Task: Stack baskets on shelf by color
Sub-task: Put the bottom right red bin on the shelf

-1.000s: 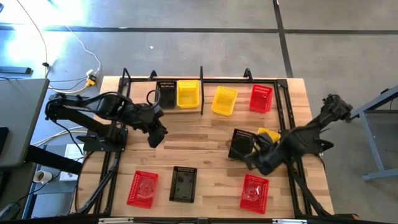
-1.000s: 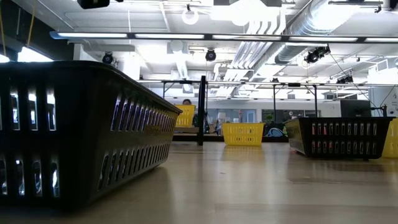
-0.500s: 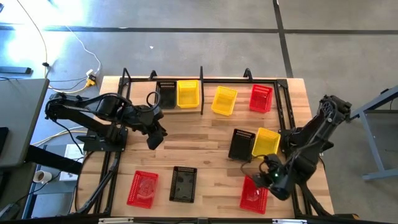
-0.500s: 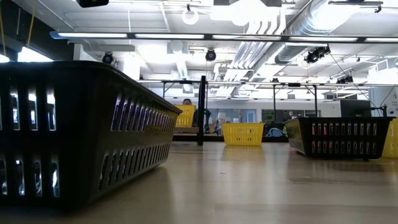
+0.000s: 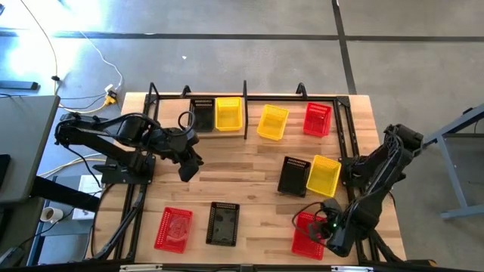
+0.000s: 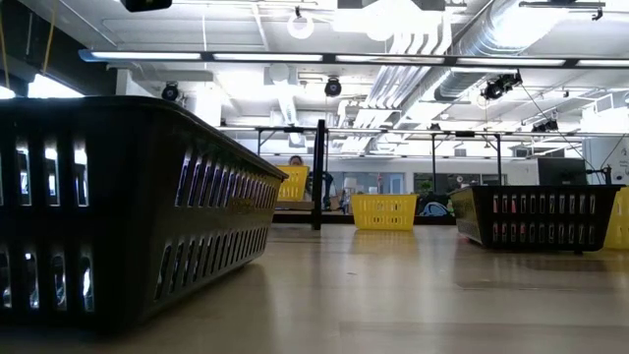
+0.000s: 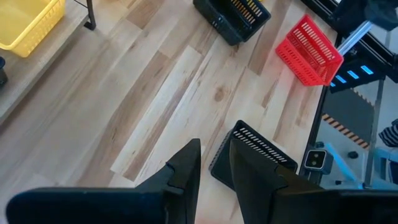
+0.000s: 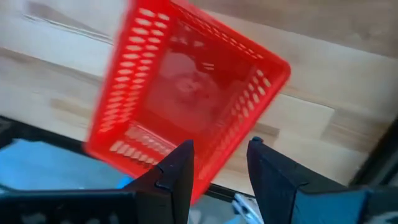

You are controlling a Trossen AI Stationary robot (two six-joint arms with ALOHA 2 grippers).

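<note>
Red perforated plastic basket [image 8: 186,106] just under my right gripper [image 8: 219,163], fingers spread and empty, so next I drop astride its wall and pinch, while my left gripper [image 7: 214,163], part-open and empty, waits near the wooden shelf [image 5: 249,113].

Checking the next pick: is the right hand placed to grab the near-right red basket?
Probably yes: the right hand hangs open just over the red basket's rim, with nothing between them.

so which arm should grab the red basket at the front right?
Right. The right gripper hangs directly over that red basket, fingers open and nothing held. The left gripper sits mid-table on the left, far from it.
</note>
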